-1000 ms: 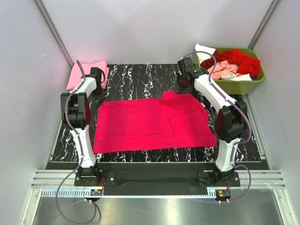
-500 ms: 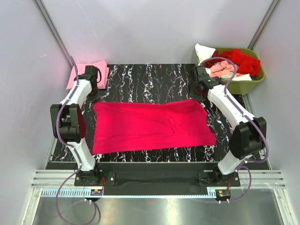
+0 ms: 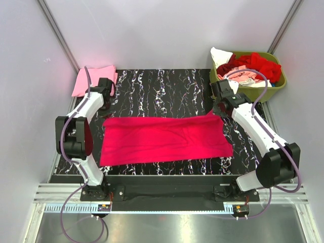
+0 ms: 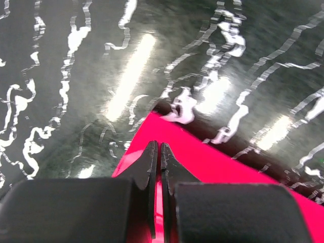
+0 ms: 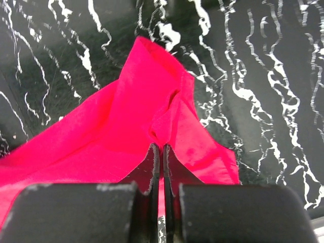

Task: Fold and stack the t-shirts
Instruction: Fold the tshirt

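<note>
Two claws clenched on cloth: left gripper and right gripper each pinch a far corner of magenta t-shirt. Far edge drawn nearer than a second ago; shirt now narrower band across near half of marble table. Lengthwise fold likely underway. Folded light pink t-shirt at far left corner.

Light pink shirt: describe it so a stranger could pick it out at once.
Start at the black marbled table and look to its far-left corner. The light pink shirt lies there folded flat. It is paler than the magenta shirt spread across the middle, and sits outside the green basket at far right.
</note>
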You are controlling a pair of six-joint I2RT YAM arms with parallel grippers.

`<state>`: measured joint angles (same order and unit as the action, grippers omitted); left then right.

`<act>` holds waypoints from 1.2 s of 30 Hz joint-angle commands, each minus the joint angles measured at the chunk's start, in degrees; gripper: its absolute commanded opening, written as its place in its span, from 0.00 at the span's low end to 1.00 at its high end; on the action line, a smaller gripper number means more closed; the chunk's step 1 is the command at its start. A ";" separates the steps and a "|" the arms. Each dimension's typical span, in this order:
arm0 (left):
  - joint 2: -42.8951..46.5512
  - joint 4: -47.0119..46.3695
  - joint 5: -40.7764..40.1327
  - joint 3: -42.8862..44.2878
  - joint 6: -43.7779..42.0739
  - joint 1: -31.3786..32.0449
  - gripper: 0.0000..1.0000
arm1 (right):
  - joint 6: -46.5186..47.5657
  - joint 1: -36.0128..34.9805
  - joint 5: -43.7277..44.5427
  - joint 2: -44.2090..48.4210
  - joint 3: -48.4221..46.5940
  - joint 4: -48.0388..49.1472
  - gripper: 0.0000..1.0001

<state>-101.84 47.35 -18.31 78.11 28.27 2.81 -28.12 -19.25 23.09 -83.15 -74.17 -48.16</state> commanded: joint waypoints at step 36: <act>19.74 6.08 -9.20 -16.31 6.61 2.20 0.18 | -4.48 2.28 0.91 12.30 15.89 -3.17 0.54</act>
<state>-87.05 50.26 -23.55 64.20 31.75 5.26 -30.33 -17.19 23.92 -74.63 -60.40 -48.56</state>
